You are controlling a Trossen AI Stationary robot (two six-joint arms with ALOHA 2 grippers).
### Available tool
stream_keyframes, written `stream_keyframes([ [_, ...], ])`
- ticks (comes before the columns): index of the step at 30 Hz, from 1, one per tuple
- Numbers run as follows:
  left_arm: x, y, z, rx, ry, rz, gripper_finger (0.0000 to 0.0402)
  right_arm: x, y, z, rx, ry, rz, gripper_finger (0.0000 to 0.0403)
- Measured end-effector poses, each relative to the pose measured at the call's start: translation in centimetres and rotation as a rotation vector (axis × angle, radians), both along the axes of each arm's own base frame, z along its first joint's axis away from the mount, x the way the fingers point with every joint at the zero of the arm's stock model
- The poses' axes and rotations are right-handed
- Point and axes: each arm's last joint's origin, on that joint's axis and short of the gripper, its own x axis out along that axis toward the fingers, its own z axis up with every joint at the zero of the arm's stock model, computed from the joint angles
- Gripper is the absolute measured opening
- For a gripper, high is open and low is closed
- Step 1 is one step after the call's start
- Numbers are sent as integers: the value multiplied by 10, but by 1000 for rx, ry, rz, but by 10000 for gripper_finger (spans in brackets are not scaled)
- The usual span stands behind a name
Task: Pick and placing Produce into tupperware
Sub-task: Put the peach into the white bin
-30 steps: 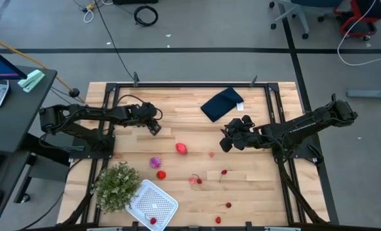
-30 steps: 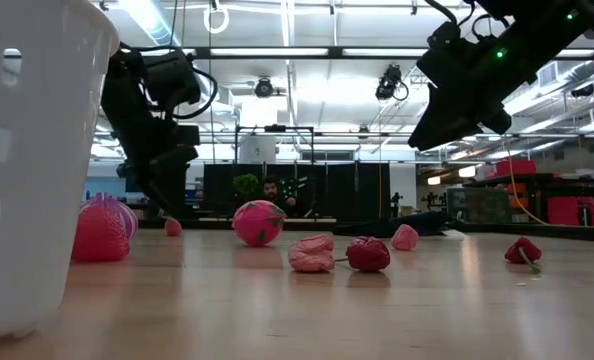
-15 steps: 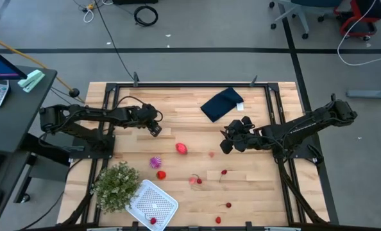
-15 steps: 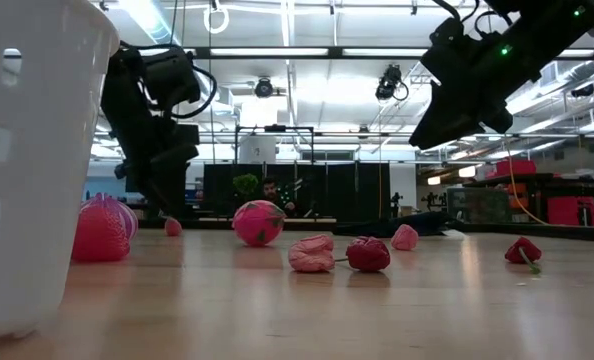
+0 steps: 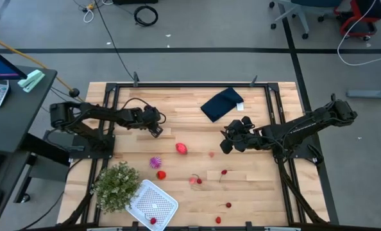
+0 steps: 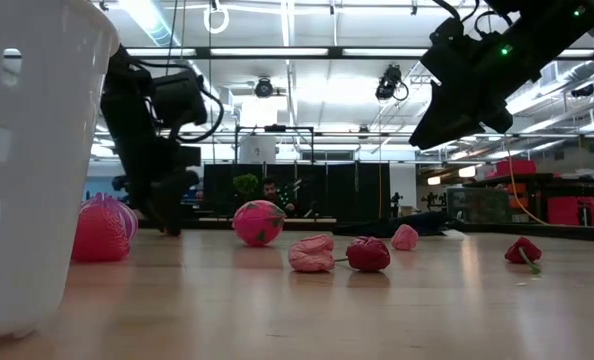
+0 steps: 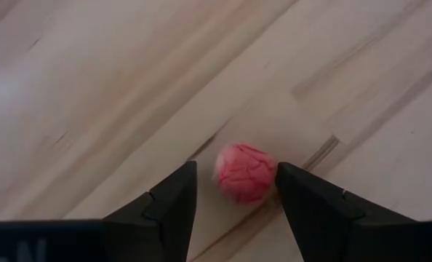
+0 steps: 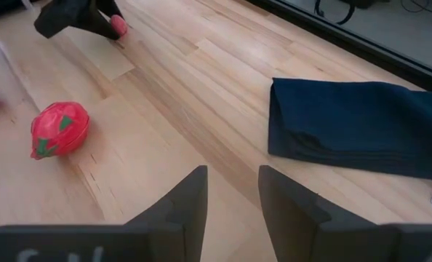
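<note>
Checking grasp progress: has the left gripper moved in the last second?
Yes. In the low view the left gripper has dropped to the table, beside the spiky magenta fruit; open, it straddles a small red fruit.

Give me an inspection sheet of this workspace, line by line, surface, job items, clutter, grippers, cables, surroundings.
Surface: light wooden slatted table.
Job's things: white perforated plastic container at the near left edge; large red strawberry-like toy mid-table; spiky magenta ball; small red veined toy fruit.
Clutter: green bushy plant; dark navy folded cloth.
Grippers: left gripper open, straddling the small fruit; right gripper open, raised.
Cables: black coil on the floor.
Surroundings: office chairs.
</note>
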Motion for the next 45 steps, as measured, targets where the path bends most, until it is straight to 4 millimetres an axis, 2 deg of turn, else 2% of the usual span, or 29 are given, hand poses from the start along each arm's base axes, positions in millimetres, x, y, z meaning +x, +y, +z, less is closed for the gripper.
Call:
stream_keyframes([
  [12,5,0,0,4,-46,-11,165,0,0,0,-1,1,1,131],
  [20,7,-6,4,5,-39,-67,98,0,0,0,-1,1,1,131],
  [22,11,-8,10,6,-55,-86,76,0,0,0,-1,1,1,131],
  [27,26,-20,41,-63,-191,-191,40,0,0,0,1,-1,-2,131],
  [32,42,-52,75,-174,-305,-353,53,0,0,0,4,0,-5,131],
  [36,48,-93,92,-260,-341,-567,64,-1,0,-1,12,0,-13,131],
  [40,45,-139,101,-320,-331,-758,55,-1,0,-1,16,-2,-18,131],
  [45,28,-185,99,-388,-259,-886,49,-1,0,-1,17,-3,-18,131],
])
